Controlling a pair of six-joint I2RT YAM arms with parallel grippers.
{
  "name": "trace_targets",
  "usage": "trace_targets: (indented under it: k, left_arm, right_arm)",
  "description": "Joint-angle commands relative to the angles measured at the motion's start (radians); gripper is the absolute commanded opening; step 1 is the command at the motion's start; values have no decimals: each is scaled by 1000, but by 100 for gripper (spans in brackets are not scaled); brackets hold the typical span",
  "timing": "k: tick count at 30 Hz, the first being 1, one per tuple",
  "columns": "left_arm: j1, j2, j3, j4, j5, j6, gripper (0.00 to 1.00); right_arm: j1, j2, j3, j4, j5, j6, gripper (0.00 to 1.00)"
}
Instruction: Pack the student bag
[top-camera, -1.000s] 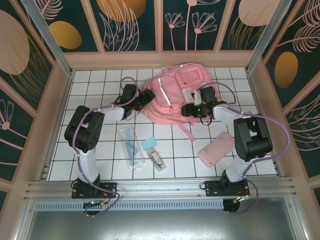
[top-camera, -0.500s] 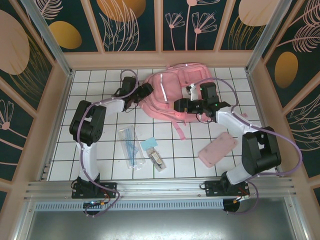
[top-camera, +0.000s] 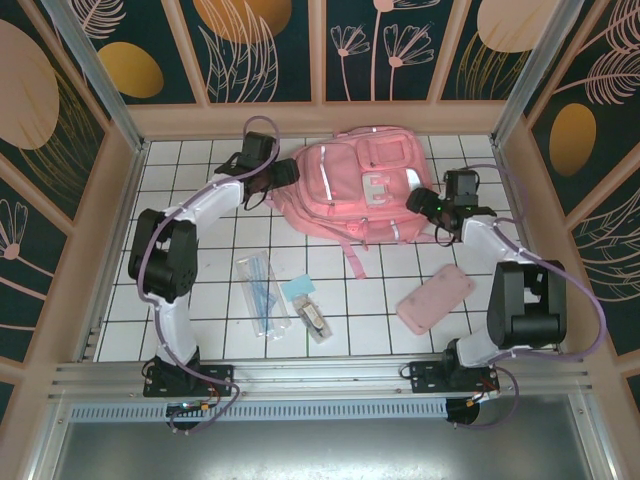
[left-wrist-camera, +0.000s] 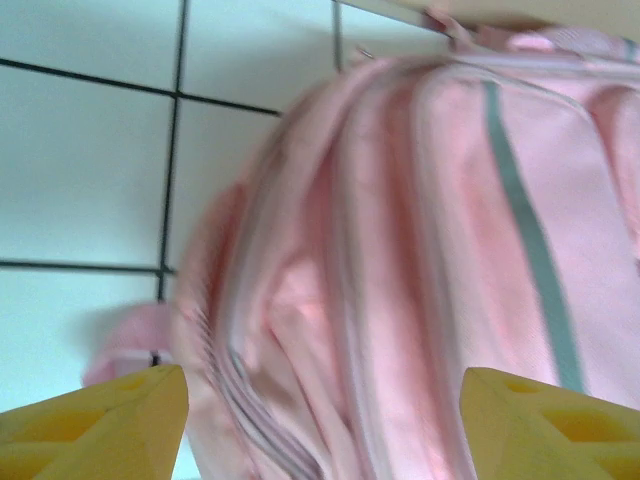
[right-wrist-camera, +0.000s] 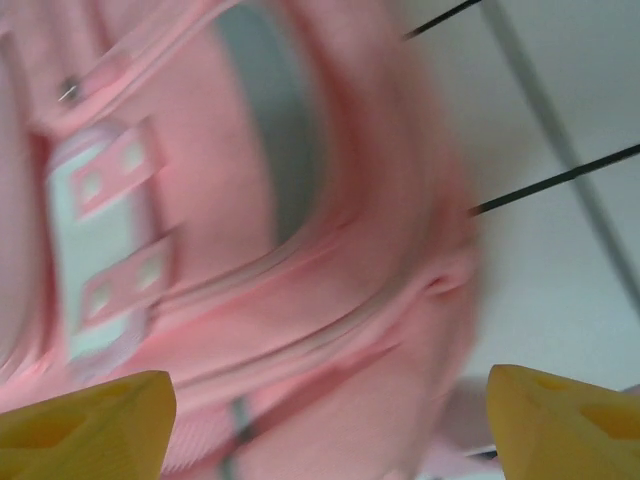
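**Student bag front-up on the tiles, a gripper at each side**

Top view: the student bag (top-camera: 362, 185) lies between the two grippers. The left gripper (top-camera: 287, 176) is at its left edge and the right gripper (top-camera: 418, 201) at its right edge — touching or just clear, cannot tell.

Left wrist view: yellow fingers (left-wrist-camera: 95, 420) spread wide, pink fabric and a grey stripe directly ahead, nothing clamped.

Right wrist view: fingers (right-wrist-camera: 85, 420) also wide, with a pocket of the bag ahead.

A flat pink pouch (top-camera: 433, 298) lies nearside of the right gripper, well apart.
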Motion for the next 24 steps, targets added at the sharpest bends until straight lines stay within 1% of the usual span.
trace_targets:
  k: [1,2,4,5,6,8,11,13,16,18,21,24]
  left_arm:
    - [-101,-87,-47,-74,26,-13,72]
    - [-123,-95,-57,-72,40,-22,72]
    - [-164,-103,-67,-77,59,-52,71]
    - [-177,-104,-66,-80,67,-58,71]
    - [-194,-103,-63,-88,70,-65,70]
    - [-222,-101,-54,-93,71,-69,69]
    - [-264,-67,-10,-135,58,-56,67]
    - [-290,-22,47,-204,19,-29,66]
    - [-320,35,116,-284,-35,-4,62]
    - [-333,63,142,-319,-49,-1,60]
    - [-349,100,174,-377,-117,5,58]
    - [-363,134,211,-453,-195,14,54]
  right_arm:
    - [-60,105,12,63,-3,15,86]
    - [-65,135,21,77,-44,17,87]
    - [-50,189,28,121,-126,23,87]
    - [-41,205,26,139,-153,34,86]
    - [-32,216,15,162,-188,46,82]
    - [-15,222,-15,214,-241,78,71]
    - [24,199,-70,267,-303,142,44]
    - [72,156,-117,306,-325,198,27]
    - [154,88,-160,324,-284,269,15]
    - [194,53,-180,332,-254,313,12]
    - [218,10,-208,362,-246,370,9]
    - [231,-19,-221,371,-226,394,7]
